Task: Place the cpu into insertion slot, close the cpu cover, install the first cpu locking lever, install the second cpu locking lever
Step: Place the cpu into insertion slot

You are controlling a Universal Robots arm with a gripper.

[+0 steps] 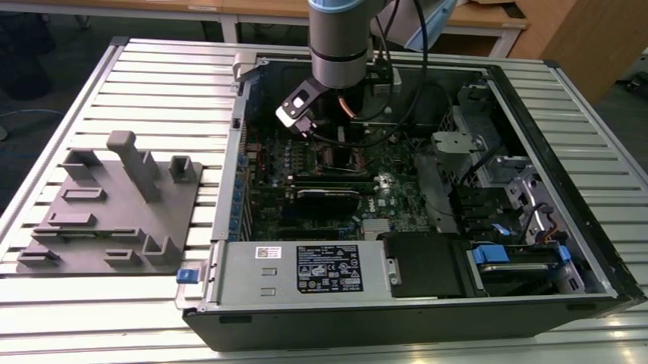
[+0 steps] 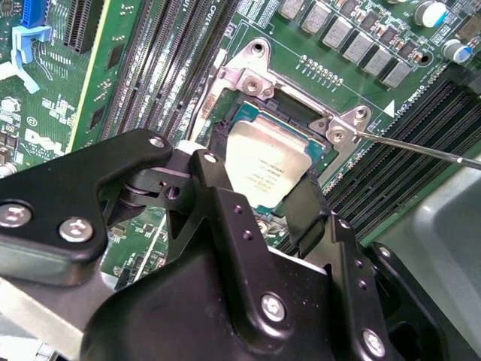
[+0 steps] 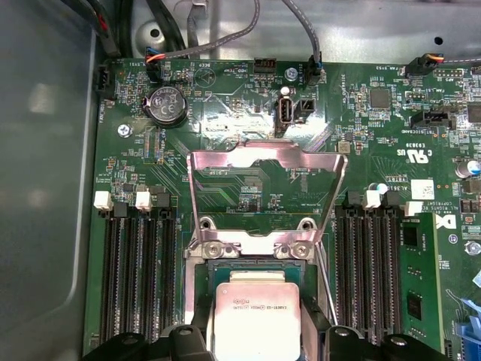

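Note:
The cpu [image 2: 263, 169], a pale silvery square chip, sits between my gripper's [image 2: 259, 186] two black fingers, which press on opposite edges of it. It is right over the insertion slot [image 2: 291, 107], whose dark centre and teal edge show beyond the chip; I cannot tell whether it rests in it. In the first wrist view the cpu [image 3: 255, 316] lies just below the hinge of the cpu cover [image 3: 263, 153], a silver windowed frame standing open and tilted back. A thin wire locking lever [image 2: 421, 148] sticks out beside the socket. In the exterior view the gripper [image 1: 339, 144] reaches down into the open computer case.
The green motherboard [image 3: 225, 113] has long black memory slots [image 3: 135, 278] on both sides of the socket. The case's black wall [image 1: 405, 318], a power supply [image 1: 303, 269] and drive bays [image 1: 506, 197] ring the board. A grey fixture block [image 1: 111, 205] stands on the slatted table at the exterior view's left.

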